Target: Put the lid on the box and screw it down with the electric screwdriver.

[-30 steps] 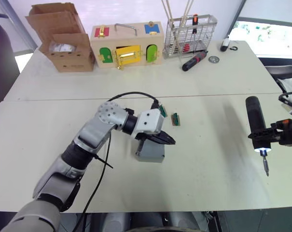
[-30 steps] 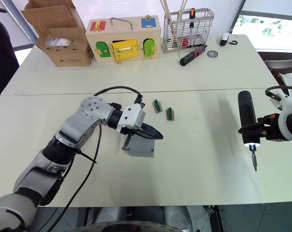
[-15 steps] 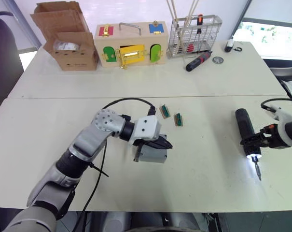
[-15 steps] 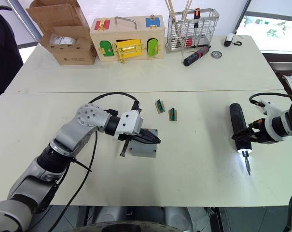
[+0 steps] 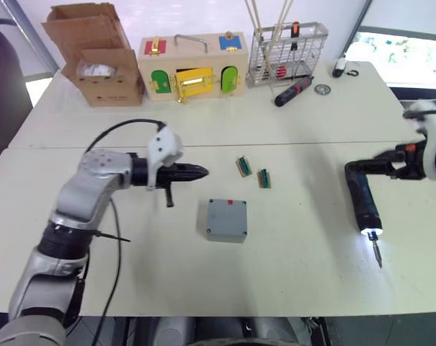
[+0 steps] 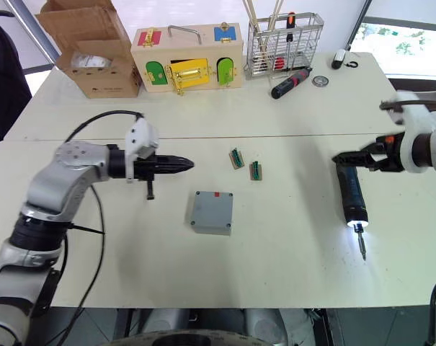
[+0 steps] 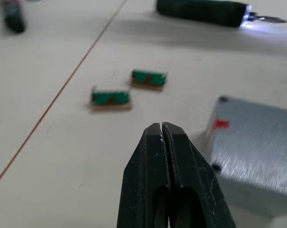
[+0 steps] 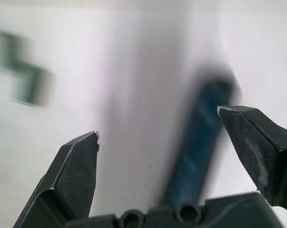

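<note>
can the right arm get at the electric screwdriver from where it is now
Probably yes. The electric screwdriver lies on bare table just below the open right gripper, with nothing between them.

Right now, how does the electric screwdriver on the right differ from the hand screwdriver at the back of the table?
The electric screwdriver is longer and dark blue; the hand screwdriver is shorter, black with red. The electric screwdriver's tip light glows; the hand screwdriver shows no light. The electric screwdriver lies at the near right, bit toward the near edge; the hand screwdriver lies at the far side, by the wire rack. Both lie flat on the table.
</note>
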Available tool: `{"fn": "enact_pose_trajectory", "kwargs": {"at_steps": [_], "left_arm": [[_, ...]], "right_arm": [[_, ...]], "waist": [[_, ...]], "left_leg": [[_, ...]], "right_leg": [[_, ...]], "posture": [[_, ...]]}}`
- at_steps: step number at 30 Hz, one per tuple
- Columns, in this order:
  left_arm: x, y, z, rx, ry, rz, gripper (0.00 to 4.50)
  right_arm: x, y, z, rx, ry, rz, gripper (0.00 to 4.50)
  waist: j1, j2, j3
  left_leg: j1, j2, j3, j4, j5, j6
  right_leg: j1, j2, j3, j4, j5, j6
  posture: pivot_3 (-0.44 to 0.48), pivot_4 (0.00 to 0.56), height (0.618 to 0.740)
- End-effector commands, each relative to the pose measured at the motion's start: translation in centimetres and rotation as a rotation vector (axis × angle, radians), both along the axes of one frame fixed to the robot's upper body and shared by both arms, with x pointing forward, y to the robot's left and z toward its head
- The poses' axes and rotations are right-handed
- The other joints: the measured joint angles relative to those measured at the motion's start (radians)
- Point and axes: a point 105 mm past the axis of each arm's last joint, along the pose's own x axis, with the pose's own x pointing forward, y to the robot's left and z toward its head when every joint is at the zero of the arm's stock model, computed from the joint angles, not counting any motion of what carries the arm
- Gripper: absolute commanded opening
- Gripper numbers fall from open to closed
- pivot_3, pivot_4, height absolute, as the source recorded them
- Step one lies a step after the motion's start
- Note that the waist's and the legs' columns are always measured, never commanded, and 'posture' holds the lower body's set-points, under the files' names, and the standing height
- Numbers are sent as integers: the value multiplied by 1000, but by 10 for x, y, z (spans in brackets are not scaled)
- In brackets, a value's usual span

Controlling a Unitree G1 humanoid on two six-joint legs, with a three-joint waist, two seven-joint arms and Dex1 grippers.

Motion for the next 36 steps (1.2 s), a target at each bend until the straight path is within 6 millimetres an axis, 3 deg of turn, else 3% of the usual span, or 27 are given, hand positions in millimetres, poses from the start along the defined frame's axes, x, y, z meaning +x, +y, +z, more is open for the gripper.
{"fn": "enact_pose_trajectory", "kwargs": {"at_steps": [1, 5, 8, 13, 23, 29, 33, 36], "left_arm": [[-14, 12, -22, 70, 67, 11, 0], [-27, 7, -50, 135, 114, 5, 0], [-32, 0, -63, 145, 119, -13, 0], [-31, -5, -65, 168, 110, -46, 0], [-23, -38, -60, 116, 88, -157, 0], [-5, -52, -61, 111, 33, -159, 0], [3, -53, -64, 127, 10, -159, 0], [6, -39, -68, 171, 4, -142, 0]], "right_arm": [[-44, 72, -26, 42, -22, 328, 4462], [-82, 119, -76, 62, 44, 459, 4462], [-85, 131, -94, 26, 50, 460, 4462], [-87, 149, -103, 72, 67, 489, 4462], [-91, 173, -111, 172, 121, 519, 4462], [-91, 183, -108, 216, 115, 513, 4462], [-93, 181, -105, 211, 104, 496, 4462], [-91, 167, -101, 174, 78, 463, 4462]], "waist": [[1, -4, 0], [21, -3, 1], [24, -3, 1], [21, -5, 1], [20, -5, 1], [21, -5, 1], [19, -5, 1], [19, -5, 1]], "left_leg": [[0, 0, -1, 0, 0, 1], [-2, -3, -1, 6, 1, -2], [0, -4, -3, 17, 1, -1], [7, -4, -3, 16, 1, -1], [5, -4, -4, 15, 0, 0], [5, -4, -4, 15, 0, 0], [4, -4, -3, 15, 0, 0], [3, -4, -4, 15, 0, 0]], "right_leg": [[1, 0, -1, 1, 0, 0], [0, -3, 0, 4, 0, 0], [8, -4, 0, 4, 0, 0], [14, -4, 0, 4, 0, 0], [11, -3, -1, 4, 0, 1], [11, -2, -2, 4, 0, 1], [10, -2, -1, 5, 0, 1], [9, -2, -1, 5, 0, 1]], "posture": [[0, 150, 740], [0, 150, 740], [0, 150, 740], [0, 150, 740], [0, 150, 740], [0, 150, 740], [0, 150, 740], [0, 150, 740]]}}
